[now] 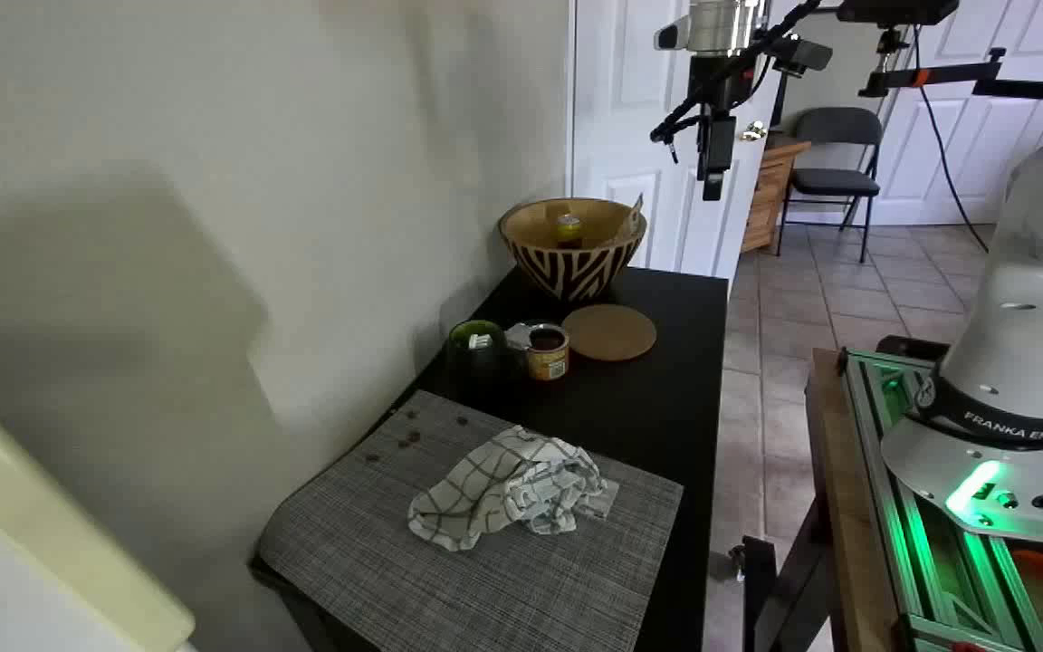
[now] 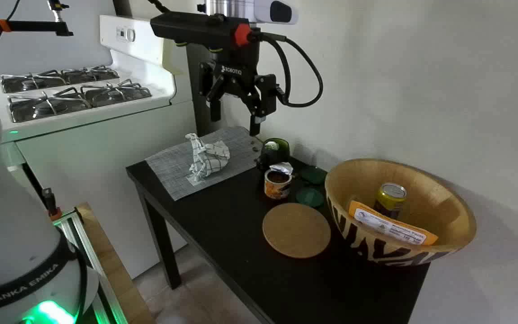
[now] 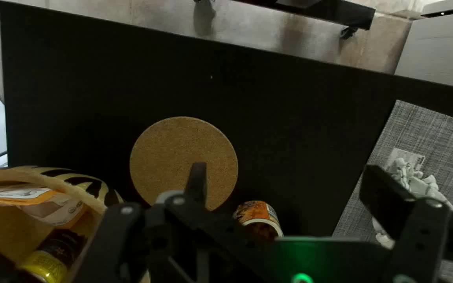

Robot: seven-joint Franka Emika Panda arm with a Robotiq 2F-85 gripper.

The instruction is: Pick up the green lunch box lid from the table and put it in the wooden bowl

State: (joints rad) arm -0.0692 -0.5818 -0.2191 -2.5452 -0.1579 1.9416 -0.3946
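The gripper [image 2: 235, 123] is positioned well above the table [image 2: 241, 243] with its fingers spread and nothing seen between them. The green lunch box lid [image 2: 310, 197] is judged to be the flat, dark-green piece lying between the uncovered food can [image 2: 278, 191] and the wooden bowl [image 1: 576, 272]. A similar green piece [image 2: 313, 174] lies just beyond it in an exterior view; selection of the wrong piece is therefore possible. The lid cannot be made out in the wrist view, so alignment may be misjudged, dark green on a black surface being poorly distinguished. The food can may be tipped and any contents spilled if a finger is lowered off-centre into the narrow gap. Because the lid lies flat, it may be skidded rather than pinched, or the fingertips may be driven against the table. At release, the lid may be caught on the orange-edged packet [image 2: 391, 225] or drinks can [image 2: 391, 195] inside the bowl if it is let go near the rim.
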